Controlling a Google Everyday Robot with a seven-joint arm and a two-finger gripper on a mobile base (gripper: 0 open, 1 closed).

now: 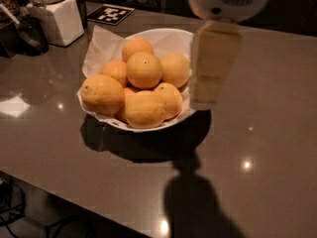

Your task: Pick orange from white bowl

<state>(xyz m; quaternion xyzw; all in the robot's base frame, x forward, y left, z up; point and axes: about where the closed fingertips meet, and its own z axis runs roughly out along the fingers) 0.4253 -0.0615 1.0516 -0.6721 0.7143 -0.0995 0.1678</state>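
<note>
At the middle of the camera view, the white bowl (163, 32) sits on the grey table (277, 133), heaped with fruit. On top of the pile rests the orange (144, 70), its stem dot facing up. The gripper (204, 95) hangs over the bowl's rim at 3 o'clock; whether it is clenched or released cannot be told. A white jar (55, 16) stands at the bowl's 10 o'clock.

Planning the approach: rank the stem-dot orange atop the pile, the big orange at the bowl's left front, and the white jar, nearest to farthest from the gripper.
From the gripper, at the white bowl right rim in the camera view:
1. orange, top of the pile.
2. larger orange, bowl's left front.
3. white jar, far back left.
</note>
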